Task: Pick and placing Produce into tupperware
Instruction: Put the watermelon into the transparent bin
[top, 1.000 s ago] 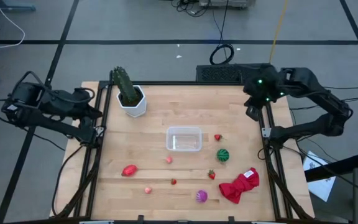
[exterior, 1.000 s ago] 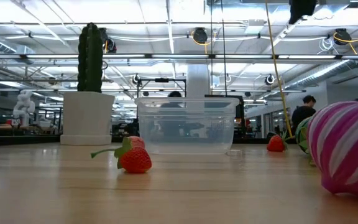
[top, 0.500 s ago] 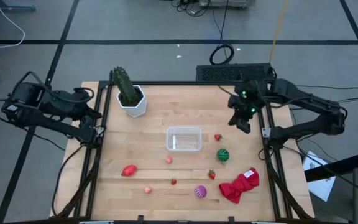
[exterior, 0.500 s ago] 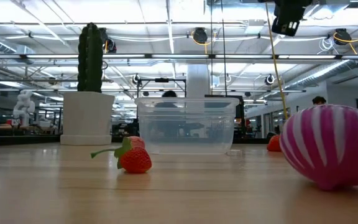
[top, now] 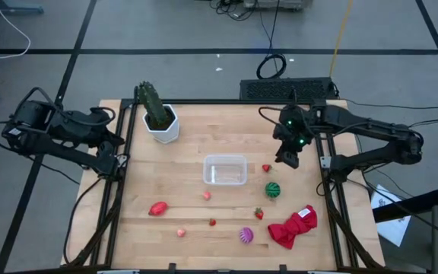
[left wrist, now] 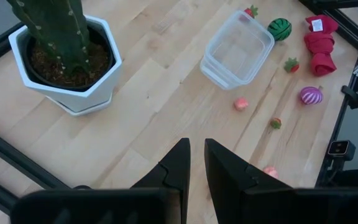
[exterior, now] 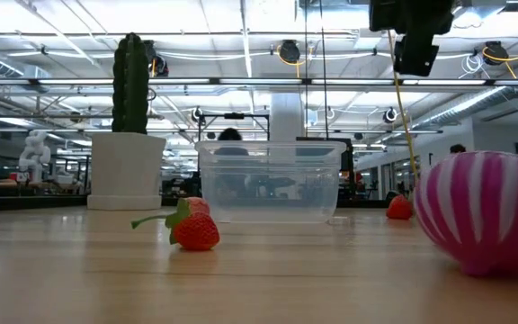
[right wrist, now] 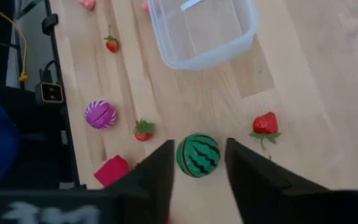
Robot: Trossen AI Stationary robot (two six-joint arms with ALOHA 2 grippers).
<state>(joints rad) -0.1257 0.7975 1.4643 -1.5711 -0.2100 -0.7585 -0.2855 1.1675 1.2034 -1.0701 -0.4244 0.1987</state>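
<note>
While the right gripper [right wrist: 199, 163] hovers with fingers parted, framing the green striped ball [right wrist: 198, 155] low in the right wrist view, it should move toward the front of the table as it lowers. The empty tupperware [top: 225, 170] sits mid-frame on the surface. The left fingers [left wrist: 178, 171] are closed.

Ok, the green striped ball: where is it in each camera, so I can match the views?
High view: green striped ball lies right of the tupperware, toward the table's right edge.
Low view: not visible; the purple striped piece fills that side.
Left wrist view: ball near the top, beside the red cloth.
Right wrist view: ball between the right gripper fingers, which stand open.
Shared landmark: the tupperware.
</note>
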